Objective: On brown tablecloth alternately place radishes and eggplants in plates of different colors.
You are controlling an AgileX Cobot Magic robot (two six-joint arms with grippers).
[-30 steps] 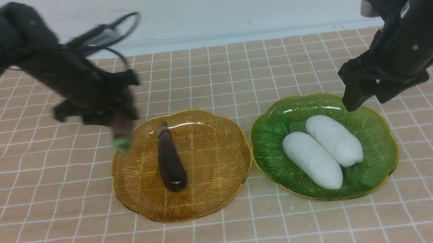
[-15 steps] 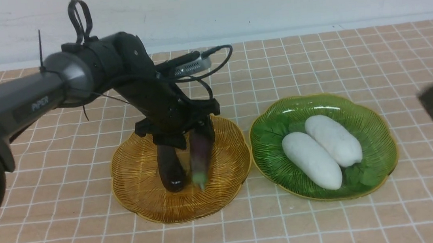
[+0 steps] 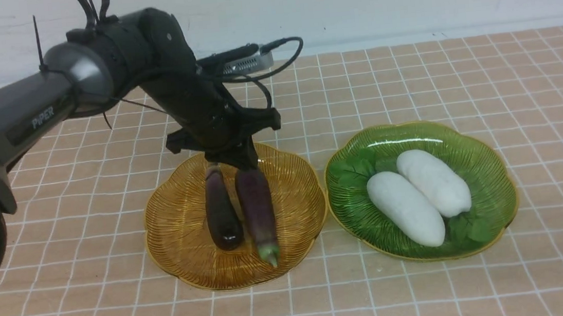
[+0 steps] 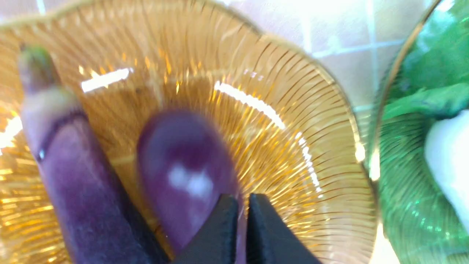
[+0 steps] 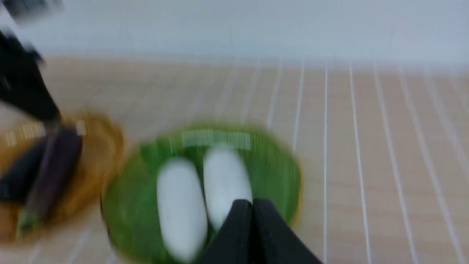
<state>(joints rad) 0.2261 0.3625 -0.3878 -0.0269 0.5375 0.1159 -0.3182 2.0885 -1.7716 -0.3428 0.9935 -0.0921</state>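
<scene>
On the brown tablecloth (image 3: 409, 89) stand two plates. The amber plate (image 3: 177, 250) holds both eggplants side by side, the dark glossy one (image 3: 222, 212) and the paler one (image 3: 257, 207). Both white radishes (image 3: 405, 208) (image 3: 434, 182) lie in the green plate (image 3: 489, 174) on their leaves. My left gripper (image 3: 240, 163) hovers just above the far end of the paler eggplant (image 4: 185, 172); its jaws (image 4: 243, 201) are shut and empty. My right gripper (image 5: 252, 203) is out of the front view. In its own blurred view it is shut, empty, raised and back from the radishes (image 5: 225, 179).
A pale wall borders the far edge of the cloth. The left arm (image 3: 49, 108) reaches in from the left, with a cable loop (image 3: 277, 60) above the amber plate. Bare cloth surrounds both plates.
The left gripper carried the paler eggplant over the amber plate, let it go beside the dark one, and shut. The right arm pulled back out of the front view.
</scene>
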